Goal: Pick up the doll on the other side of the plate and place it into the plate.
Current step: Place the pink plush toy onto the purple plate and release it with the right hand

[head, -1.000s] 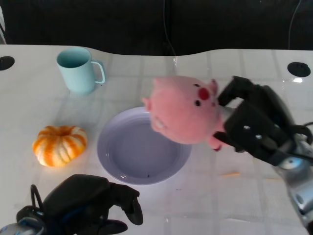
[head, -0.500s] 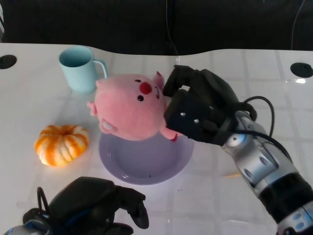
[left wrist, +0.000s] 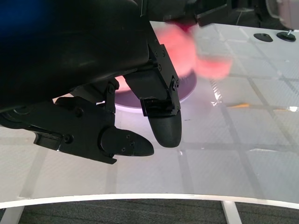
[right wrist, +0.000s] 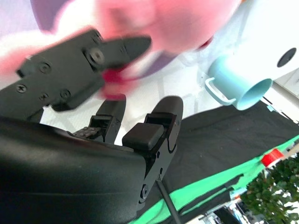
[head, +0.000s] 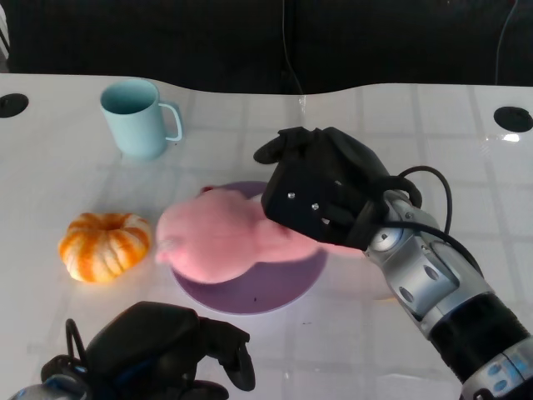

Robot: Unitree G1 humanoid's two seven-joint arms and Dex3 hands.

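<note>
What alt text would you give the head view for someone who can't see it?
The robot's right hand releases a blurred pink doll onto a lavender plate mid-table. An orange pumpkin and a light blue mug sit to the picture's left; the left hand rests near the front edge.

A soft pink doll (head: 218, 240) lies over a pale lavender plate (head: 266, 292) on a glossy white table (head: 75, 192) marked with a faint grid of pale lines. Nearby are a light turquoise mug (head: 136, 117) and a small pumpkin (head: 104, 246) striped orange and white. Both the right hand (head: 325, 196) and the left hand (head: 162, 350) are black, the right forearm (head: 433, 292) is silver with a black band, and the backdrop (head: 375, 37) beyond the table is black.
</note>
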